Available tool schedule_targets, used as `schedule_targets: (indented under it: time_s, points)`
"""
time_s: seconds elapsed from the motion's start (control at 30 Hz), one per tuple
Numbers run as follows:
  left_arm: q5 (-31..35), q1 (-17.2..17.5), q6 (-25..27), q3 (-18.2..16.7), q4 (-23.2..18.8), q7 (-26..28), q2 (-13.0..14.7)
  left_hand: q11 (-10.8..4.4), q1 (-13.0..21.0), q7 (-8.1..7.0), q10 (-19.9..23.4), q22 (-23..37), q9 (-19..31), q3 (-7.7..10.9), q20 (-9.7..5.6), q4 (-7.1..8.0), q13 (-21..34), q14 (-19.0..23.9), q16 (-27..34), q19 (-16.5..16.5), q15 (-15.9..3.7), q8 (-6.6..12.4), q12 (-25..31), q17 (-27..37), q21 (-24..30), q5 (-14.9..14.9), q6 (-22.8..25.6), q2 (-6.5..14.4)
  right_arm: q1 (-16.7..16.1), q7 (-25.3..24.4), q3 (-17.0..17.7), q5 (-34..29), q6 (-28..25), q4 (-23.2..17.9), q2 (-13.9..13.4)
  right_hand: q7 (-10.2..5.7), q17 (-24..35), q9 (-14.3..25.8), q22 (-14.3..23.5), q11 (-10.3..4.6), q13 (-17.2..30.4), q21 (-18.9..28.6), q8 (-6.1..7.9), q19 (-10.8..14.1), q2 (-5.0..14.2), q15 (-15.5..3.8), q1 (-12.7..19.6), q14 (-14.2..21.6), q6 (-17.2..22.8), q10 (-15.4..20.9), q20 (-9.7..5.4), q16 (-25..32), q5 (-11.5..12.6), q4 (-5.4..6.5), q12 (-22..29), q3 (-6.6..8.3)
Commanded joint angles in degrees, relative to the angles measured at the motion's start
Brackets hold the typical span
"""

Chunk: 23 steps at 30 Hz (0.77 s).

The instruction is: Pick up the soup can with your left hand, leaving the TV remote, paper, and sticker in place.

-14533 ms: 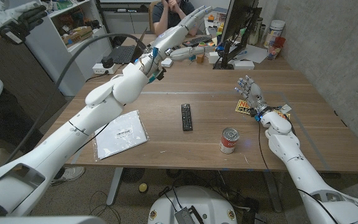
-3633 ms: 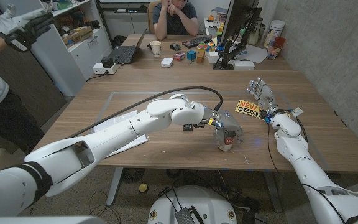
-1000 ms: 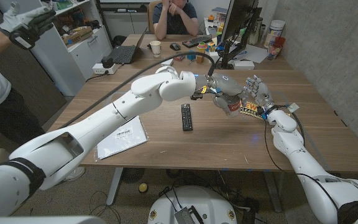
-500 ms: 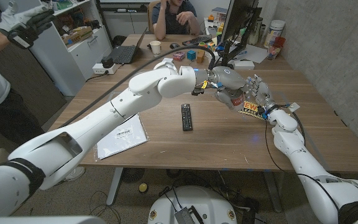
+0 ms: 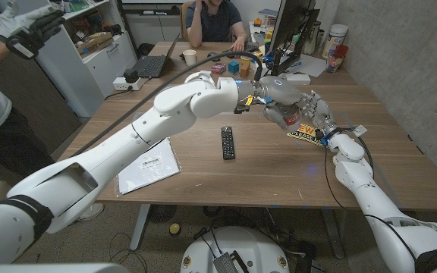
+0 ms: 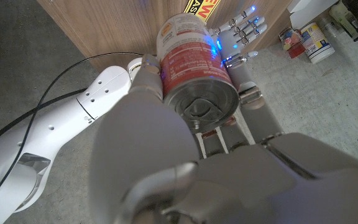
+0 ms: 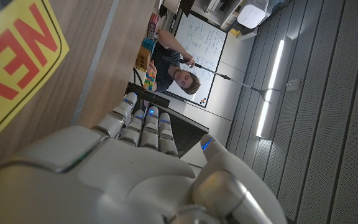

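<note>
Can: red-and-white labelled metal soup can [image 6: 194, 68], ridged steel end showing in the left wrist view; held above the wooden bench [image 5: 203, 171].
Left hand [image 5: 279, 102]: fingers wrapped round the can.
Right hand [image 5: 315, 114]: fingers straight and apart, holding nothing, beside the yellow sticker [image 5: 303, 135].
Remote: slim black TV remote [image 5: 227, 142], at 8 o'clock from the can.
Paper: white sheet [image 5: 147, 164], well apart at 8 o'clock.

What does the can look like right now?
The can is a metal tin with a red and white label and a ridged silver end with a pull tab. The left robot hand grips it around the sides and holds it tilted up in the air, off the table, close to the right robot hand and above the sticker.
</note>
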Motion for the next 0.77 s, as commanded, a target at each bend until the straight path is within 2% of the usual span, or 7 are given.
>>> schedule_targets:
  time_s: [0.03,0.77]
  points:
    - [0.5,1.0,0.6,-1.1,-2.1,0.2,0.6,0.21,6.6,7.43,0.4,0.2,0.3,0.59,-2.91,1.03,0.2,0.6,-0.3,1.8,-8.03,-0.15,-0.2,0.2,0.4,0.5,8.0,7.5,-1.4,-0.6,0.1,0.2,-0.7,-2.4,-0.3,0.09,0.1,0.1,0.1,0.00,0.3,0.2,0.30,0.6,1.61,-0.06,0.5,0.7,0.6,0.5,-0.77,0.5,0.4,-0.04,0.4,-0.15]
    - [3.3,3.7,0.7,-3.3,-4.6,3.8,2.1,-0.01,5.8,7.33,1.1,0.1,0.3,0.79,-2.68,1.48,0.2,0.9,-0.8,1.6,-7.95,-0.31,-0.4,0.2,0.7,0.5,8.6,8.1,-2.9,-1.7,-0.3,0.2,-1.5,-4.7,-0.4,0.09,0.1,0.1,0.1,0.17,0.3,0.2,0.32,0.8,1.66,-0.05,0.6,1.1,1.0,0.8,-0.79,0.5,0.4,-0.02,0.4,-0.19]
